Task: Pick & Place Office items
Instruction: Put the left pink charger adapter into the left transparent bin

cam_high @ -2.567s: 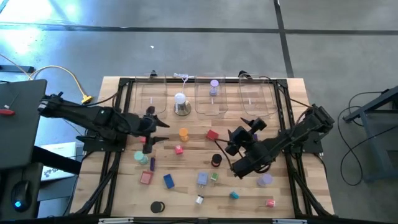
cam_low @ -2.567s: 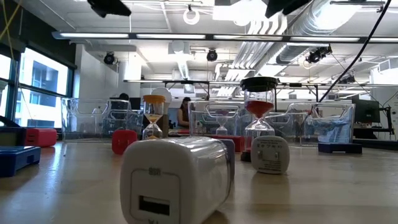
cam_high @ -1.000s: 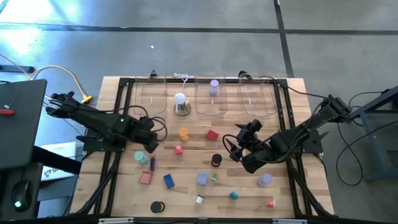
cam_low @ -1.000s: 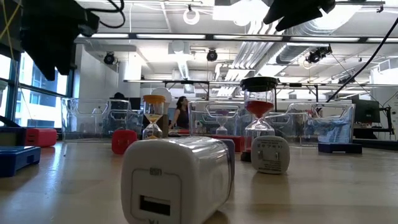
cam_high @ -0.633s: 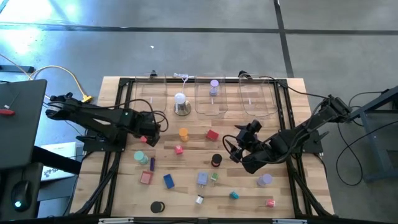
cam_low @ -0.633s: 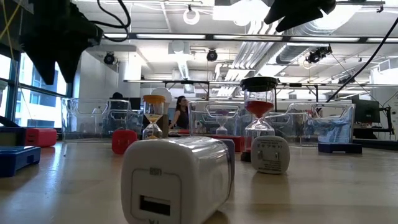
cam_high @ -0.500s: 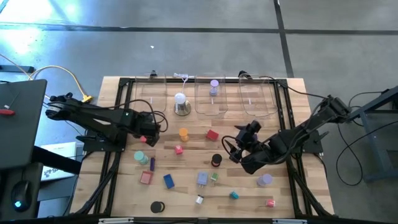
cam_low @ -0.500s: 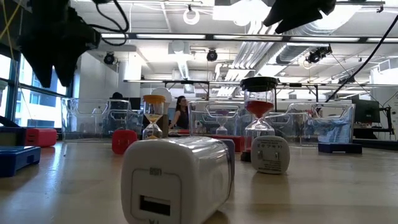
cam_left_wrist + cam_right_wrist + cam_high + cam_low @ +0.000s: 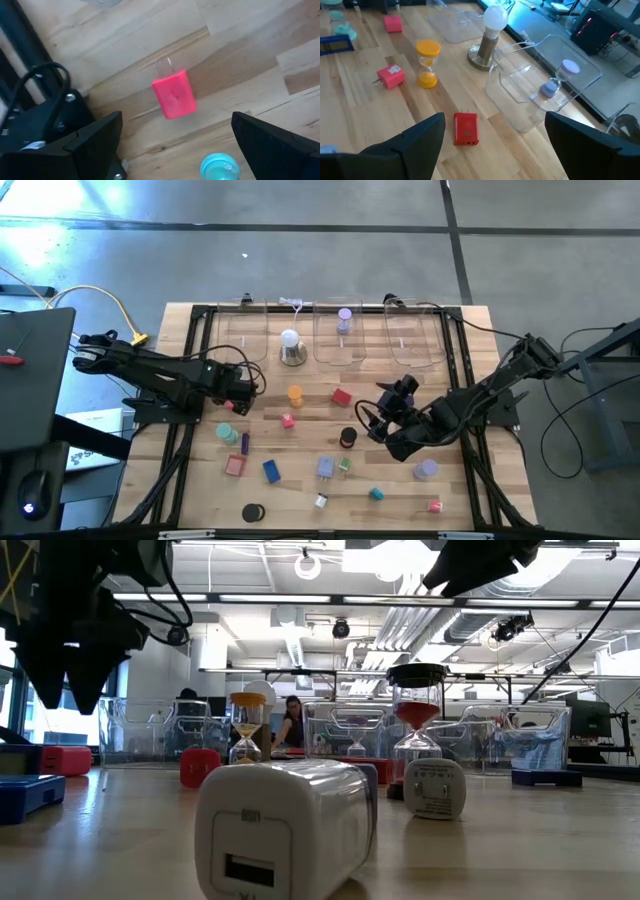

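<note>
1. At the table's left, we see the left gripper (image 9: 243,387) hang over the wood with its fingers (image 9: 92,137) spread wide and nothing between them; a pink plug (image 9: 173,93) lies on the boards under it, prongs pointing away, and a teal cap (image 9: 220,166) sits near it.
2. Just in front of that gripper, from above, we find a teal cylinder (image 9: 227,433) and a purple stick (image 9: 245,443) side by side, a pink block (image 9: 235,465) and a blue block (image 9: 271,471) nearer the front edge, and a black disc (image 9: 253,512) at the front.
3. At the back stand three clear bins (image 9: 244,337); a white bulb (image 9: 291,346) on a silvery base stands between the first two, and the middle bin holds a lilac hourglass (image 9: 344,319).
4. In mid-table we see an orange hourglass (image 9: 295,395) upright, a small pink plug (image 9: 288,420) just in front of it, a red block (image 9: 342,396) to its right, and a black-capped hourglass (image 9: 348,438) nearer the right arm.
5. Toward the front lie a grey-blue charger (image 9: 326,468), a green piece (image 9: 345,465), a white piece (image 9: 321,501) and a teal piece (image 9: 376,493).
6. The right gripper (image 9: 380,402) hovers right of centre, fingers (image 9: 410,142) well apart and empty, aimed over the red block toward the bulb.
7. At the right we see a lilac disc (image 9: 427,470) and a pink piece (image 9: 434,506) near the front corner.
</note>
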`<control>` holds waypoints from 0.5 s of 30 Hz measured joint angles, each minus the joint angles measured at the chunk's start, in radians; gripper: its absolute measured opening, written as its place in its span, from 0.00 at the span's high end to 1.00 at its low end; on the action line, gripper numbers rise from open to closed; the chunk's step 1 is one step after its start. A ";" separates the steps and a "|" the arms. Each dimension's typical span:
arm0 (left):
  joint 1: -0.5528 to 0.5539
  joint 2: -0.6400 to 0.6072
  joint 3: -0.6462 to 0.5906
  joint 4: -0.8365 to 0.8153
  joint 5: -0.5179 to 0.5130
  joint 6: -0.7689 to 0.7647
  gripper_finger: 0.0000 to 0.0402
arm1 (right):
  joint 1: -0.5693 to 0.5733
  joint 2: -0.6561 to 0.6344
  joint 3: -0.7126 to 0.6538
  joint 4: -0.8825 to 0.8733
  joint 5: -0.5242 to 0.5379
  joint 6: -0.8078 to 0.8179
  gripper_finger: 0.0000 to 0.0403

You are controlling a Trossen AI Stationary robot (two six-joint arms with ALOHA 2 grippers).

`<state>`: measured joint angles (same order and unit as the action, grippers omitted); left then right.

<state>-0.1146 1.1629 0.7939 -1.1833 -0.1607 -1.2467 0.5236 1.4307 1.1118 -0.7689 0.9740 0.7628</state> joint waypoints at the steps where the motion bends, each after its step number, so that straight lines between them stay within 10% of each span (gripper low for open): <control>1: 0.004 0.000 -0.009 0.010 0.005 0.004 0.09 | 0.000 0.000 0.000 0.000 -0.011 0.000 0.17; 15: 0.010 0.000 -0.122 0.147 0.008 -0.042 0.09 | 0.000 0.000 0.000 -0.001 -0.016 0.000 0.17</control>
<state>-0.1047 1.1629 0.6721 -1.0366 -0.1526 -1.2886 0.5236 1.4307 1.1118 -0.7696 0.9579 0.7624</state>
